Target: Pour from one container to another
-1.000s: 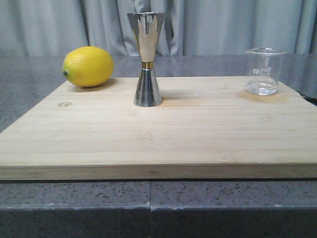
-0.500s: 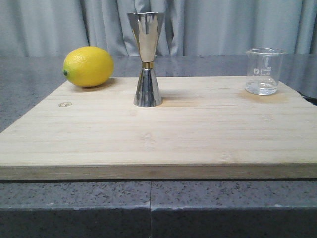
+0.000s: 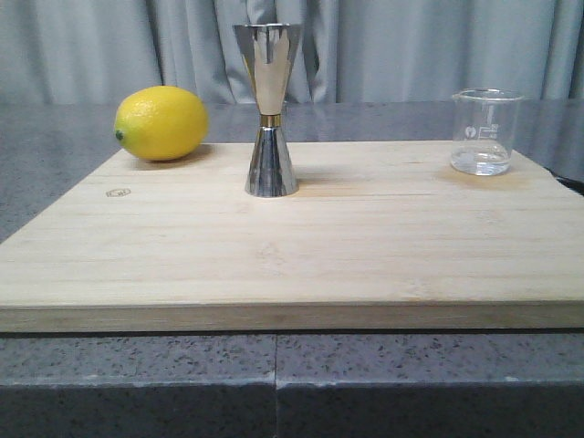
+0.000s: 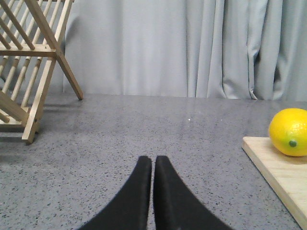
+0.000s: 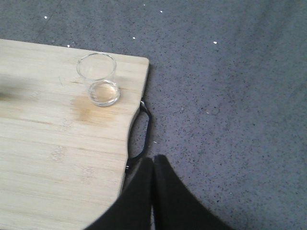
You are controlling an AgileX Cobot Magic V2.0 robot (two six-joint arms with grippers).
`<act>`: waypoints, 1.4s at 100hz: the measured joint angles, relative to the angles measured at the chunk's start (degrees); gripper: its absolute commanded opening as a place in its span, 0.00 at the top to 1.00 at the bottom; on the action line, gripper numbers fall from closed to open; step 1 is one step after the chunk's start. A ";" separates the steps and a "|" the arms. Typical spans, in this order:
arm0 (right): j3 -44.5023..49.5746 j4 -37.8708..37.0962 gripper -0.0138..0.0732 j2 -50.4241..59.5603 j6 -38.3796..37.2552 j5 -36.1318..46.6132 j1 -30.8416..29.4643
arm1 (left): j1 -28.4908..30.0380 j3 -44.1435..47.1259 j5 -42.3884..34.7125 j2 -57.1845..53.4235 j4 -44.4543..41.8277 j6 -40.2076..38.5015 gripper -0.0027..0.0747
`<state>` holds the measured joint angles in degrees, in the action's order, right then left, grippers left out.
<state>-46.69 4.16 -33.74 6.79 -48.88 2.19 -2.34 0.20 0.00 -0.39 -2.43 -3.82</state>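
The clear glass beaker (image 3: 486, 131) with white marks stands upright at the far right of the wooden board, a little clear liquid in its bottom; it also shows in the right wrist view as the beaker (image 5: 98, 79). The steel jigger (image 3: 269, 109) with a gold waist band stands upright at the board's middle back. My right gripper (image 5: 153, 160) is shut and empty, above the board's right edge by its black handle, well short of the beaker. My left gripper (image 4: 153, 160) is shut and empty over the grey counter, left of the board. Neither gripper shows in the front view.
A yellow lemon (image 3: 161, 122) lies at the far left corner of the wooden board (image 3: 292, 246). A black handle (image 5: 142, 129) sticks out of the board's right edge. A wooden drying rack (image 4: 29, 62) stands on the counter far left. Grey curtains hang behind.
The objects on the board have not moved in the front view; only a very slight shift of the picture shows.
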 measured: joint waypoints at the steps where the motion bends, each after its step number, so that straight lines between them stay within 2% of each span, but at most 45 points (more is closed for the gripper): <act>1: 0.00 0.00 0.92 0.00 0.00 0.00 0.00 | 0.00 0.00 0.00 0.00 0.00 0.00 0.99; 92: 1.65 -0.24 0.92 1.60 0.00 1.50 -0.10 | 0.00 0.00 0.00 0.00 0.00 0.00 0.99; 101: 6.03 -0.35 0.92 4.77 0.00 7.11 -0.12 | 0.00 0.00 0.00 0.00 0.00 0.00 0.99; 123: 23.51 -0.35 0.92 16.17 0.00 29.82 -0.96 | 0.00 0.00 0.00 0.00 0.00 0.00 0.99; 140: 35.80 -0.35 0.92 25.07 0.00 39.24 -2.56 | 0.00 0.00 0.00 0.00 0.00 -0.05 0.99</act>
<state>-10.89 3.81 -8.67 6.79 -9.64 -0.37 -2.34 0.20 0.00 -0.39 -2.43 -3.87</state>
